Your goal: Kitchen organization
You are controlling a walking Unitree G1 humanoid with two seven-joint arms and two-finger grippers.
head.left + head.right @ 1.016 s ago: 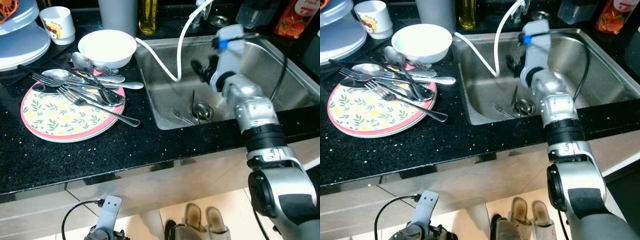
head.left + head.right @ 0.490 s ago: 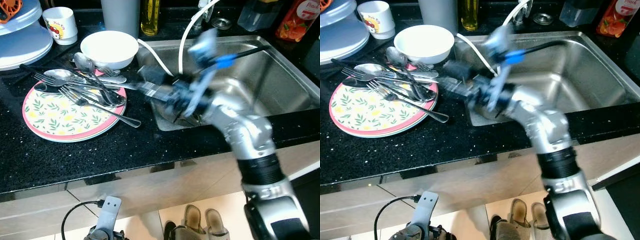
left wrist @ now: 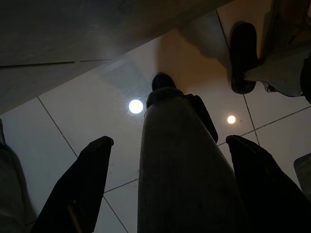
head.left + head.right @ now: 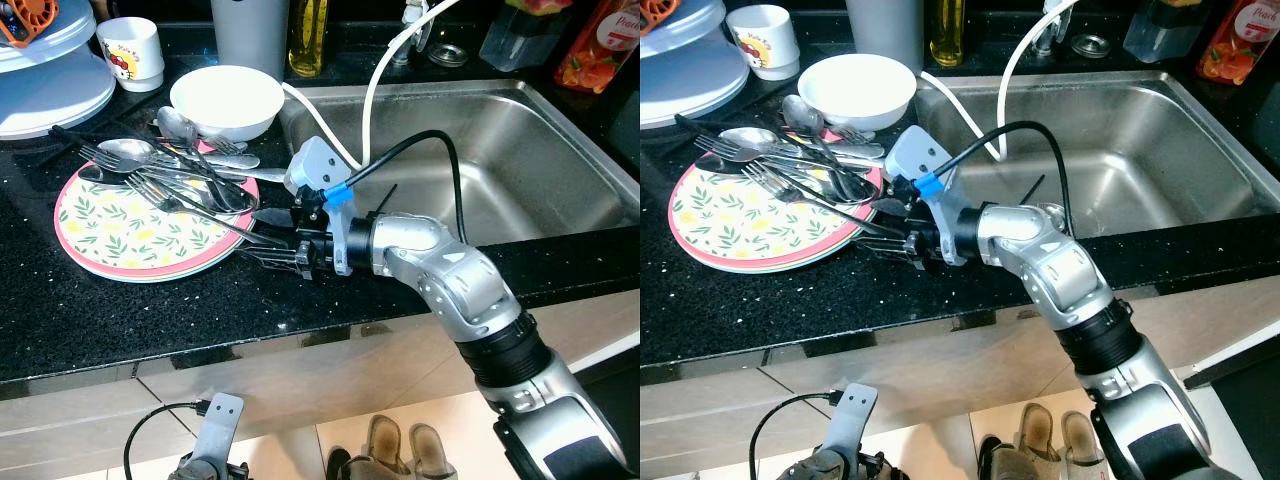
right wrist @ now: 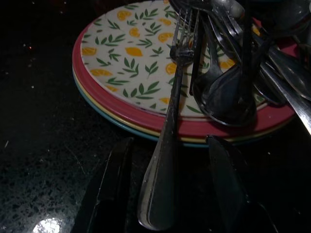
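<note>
Since a second ago, right gripper (image 5: pixel 165 194) has swung from sink (image 4: pixel 560 140) to counter, fingers spread astride a fork (image 5: pixel 167 145) handle hanging off the plate (image 4: pixel 110 225). Nothing gripped yet; I judge the cutlery pile still unsorted. Left gripper (image 3: pixel 170 184) idle, open.
</note>
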